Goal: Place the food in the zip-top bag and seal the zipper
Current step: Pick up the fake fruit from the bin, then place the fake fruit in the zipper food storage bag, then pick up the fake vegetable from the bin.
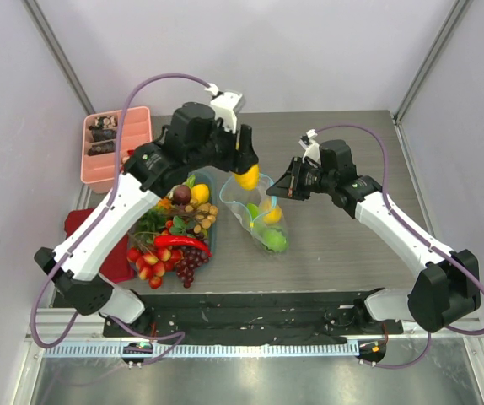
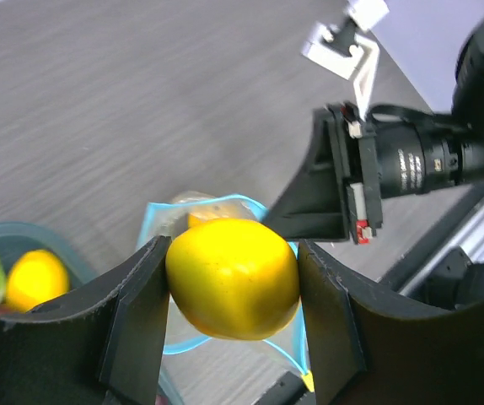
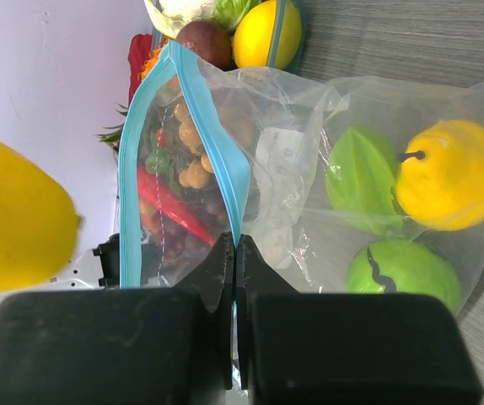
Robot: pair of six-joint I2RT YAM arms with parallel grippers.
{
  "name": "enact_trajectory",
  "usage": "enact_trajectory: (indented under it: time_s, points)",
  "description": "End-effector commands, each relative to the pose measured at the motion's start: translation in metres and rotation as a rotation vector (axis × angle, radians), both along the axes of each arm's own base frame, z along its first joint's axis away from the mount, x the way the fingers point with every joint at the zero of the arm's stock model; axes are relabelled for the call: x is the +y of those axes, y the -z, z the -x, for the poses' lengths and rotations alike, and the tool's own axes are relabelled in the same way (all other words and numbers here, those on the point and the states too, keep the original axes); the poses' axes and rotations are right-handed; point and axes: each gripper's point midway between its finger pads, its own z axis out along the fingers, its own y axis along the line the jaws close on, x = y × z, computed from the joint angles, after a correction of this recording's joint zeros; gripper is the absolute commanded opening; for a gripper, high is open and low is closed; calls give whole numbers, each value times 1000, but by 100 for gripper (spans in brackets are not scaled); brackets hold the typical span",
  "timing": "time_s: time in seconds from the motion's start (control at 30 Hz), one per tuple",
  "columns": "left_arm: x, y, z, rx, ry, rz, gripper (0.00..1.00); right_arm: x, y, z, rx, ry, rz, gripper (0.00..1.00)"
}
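Left gripper [image 2: 232, 314] clenched on a yellow lemon [image 2: 229, 268], one finger on each flank. Lemon looks smooth, hard and light, so it's likely slippery; the grip across the widest part seems right.

In the left wrist view the open mouth of the zip-top bag [image 1: 260, 218] sits directly under and behind the lemon, with the teal zipper [image 3: 217, 143] rim showing around it. In the top view the bag body runs off toward 5 o'clock from the lemon.

Right gripper [image 3: 235, 253] is at 3 o'clock of the lemon, pinched shut on the zipper edge and lifting one lip. The film is thin, crinkly and floppy, and probably collapses if let go. The strip is the stiffest part, so hold there.

Already inside are a yellow fruit [image 3: 451, 173] and two green pieces [image 3: 360, 177].

The remaining food [image 1: 174, 232] is piled at 9 o'clock of the bag.
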Motion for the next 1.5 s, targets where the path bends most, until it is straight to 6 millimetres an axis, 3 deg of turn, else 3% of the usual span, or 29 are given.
enact_trajectory:
  time_s: [0.0,0.03,0.13,0.2,0.27,0.33,0.37,0.4,0.47,0.53,0.57,0.6,0.7,0.8,0.83,0.9,0.93,0.97,1.07,1.27,1.47]
  points:
    - [-15,29,-2,47,33,-25,62,3,-28,-7,-78,-1,-37,1]
    - [-14,43,-2,71,31,-51,68,3,-31,-6,-83,-2,-41,1]
    - [-7,61,3,107,46,-119,88,1,-30,-4,-80,-4,-36,1]
    - [0,63,5,103,47,-153,100,2,-29,-3,-80,-7,-36,1]
    - [12,56,10,85,48,-154,100,1,-28,-2,-77,-8,-36,1]
    - [36,41,7,48,27,-143,100,1,-28,-1,-80,-8,-33,1]
    - [38,38,17,69,95,-114,100,1,-27,-1,-79,-7,-32,1]
    - [62,36,6,79,66,-92,100,0,-26,-1,-76,-4,-30,1]
    - [77,34,28,97,183,-73,100,-1,-25,1,-75,-4,-27,1]
    - [97,46,38,49,262,-190,99,-2,-23,1,-76,-4,-24,1]
    - [104,48,52,40,300,-223,95,-2,-23,1,-79,-4,-21,1]
    - [111,67,74,100,371,-265,92,-2,-21,2,-77,-7,-18,1]
    - [134,89,101,92,464,-398,84,-2,-19,1,-75,-6,-12,1]
    - [153,120,107,102,503,-548,77,-2,-15,-1,-68,-2,-7,1]
    - [159,139,113,141,533,-611,75,-2,-14,-2,-68,-2,-7,1]
    - [157,160,125,133,638,-728,70,-2,-13,-2,-65,0,-3,1]
    - [165,168,121,121,629,-820,68,-3,-13,-2,-66,2,-2,1]
    - [158,182,130,115,696,-874,64,-3,-12,-2,-66,2,0,1]
    - [154,197,125,82,706,-946,59,-4,-12,-2,-68,2,4,1]
    - [144,201,107,8,705,-1006,56,-3,-9,-1,-58,-2,4,1]
    - [146,217,104,6,742,-1064,56,-3,-10,-1,-62,-1,6,1]
